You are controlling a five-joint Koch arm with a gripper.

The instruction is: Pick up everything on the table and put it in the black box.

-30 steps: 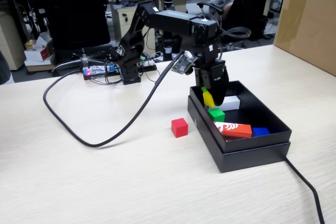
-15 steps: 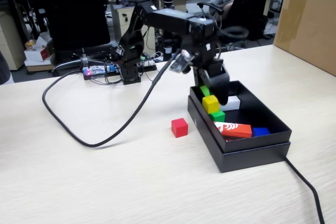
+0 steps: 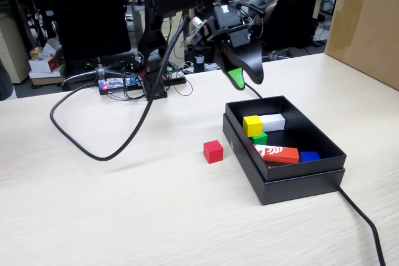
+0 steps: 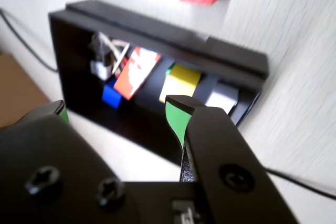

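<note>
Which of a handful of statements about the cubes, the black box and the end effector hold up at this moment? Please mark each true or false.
1. The red cube lies inside the black box. False: it sits on the table, outside the box wall.
2. The yellow cube is in the box. True.
3. The end effector grips the yellow cube. False: its jaws stand apart with nothing between them, raised above the box.
4. The green cube is in the box, next to the yellow one. True.
5. The box holds only cubes. False: a red-orange bar with white print and a white block lie there too.
</note>
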